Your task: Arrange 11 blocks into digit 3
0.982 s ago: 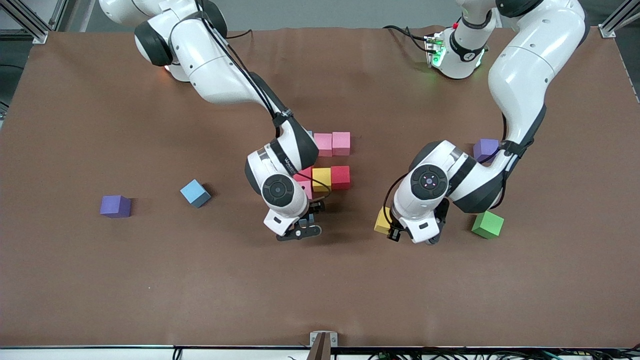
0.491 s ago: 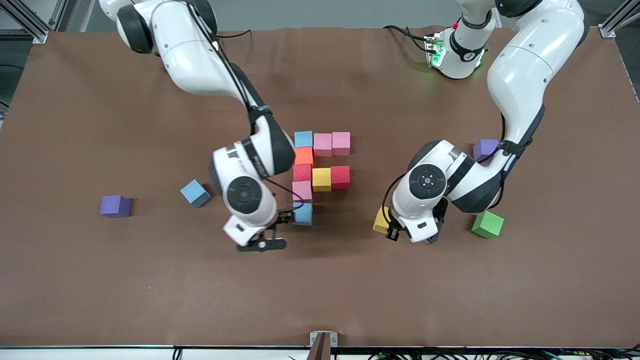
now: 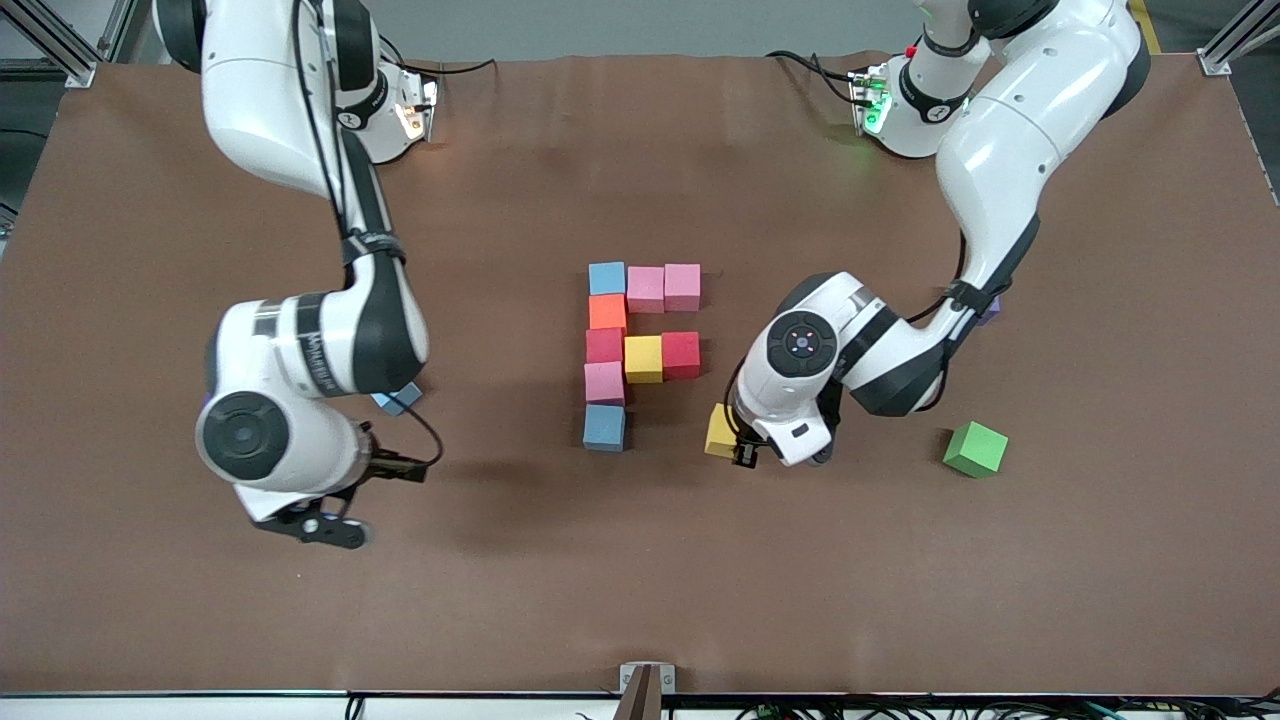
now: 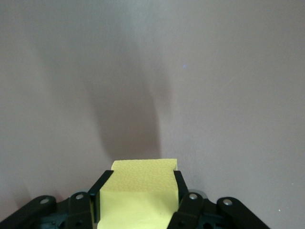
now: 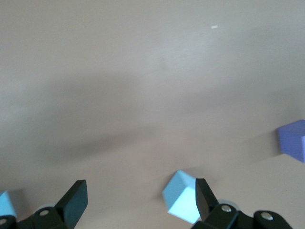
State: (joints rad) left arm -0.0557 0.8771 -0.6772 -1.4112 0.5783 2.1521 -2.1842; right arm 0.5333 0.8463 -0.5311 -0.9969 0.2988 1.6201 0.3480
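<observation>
The figure [image 3: 607, 345] is a column of light blue, orange, red, pink and blue cubes. Two pink cubes [image 3: 664, 287] form one bar, and a yellow and a red cube [image 3: 662, 356] form the middle bar. My left gripper [image 3: 730, 442] is shut on a yellow cube [image 3: 717, 430] low over the table beside the column's nearer end. The cube sits between the fingers in the left wrist view [image 4: 143, 188]. My right gripper [image 3: 395, 467] is open and empty by a loose light blue cube [image 3: 401, 400], which also shows in the right wrist view [image 5: 183, 201].
A green cube [image 3: 975, 448] lies toward the left arm's end. One purple cube [image 3: 992, 309] is nearly hidden under the left arm. The other purple cube [image 5: 293, 140] shows only in the right wrist view.
My right gripper has swung away from the figure toward its own end, leaving a blue cube at the column's nearer end. My left gripper has carried the yellow cube toward the figure.
</observation>
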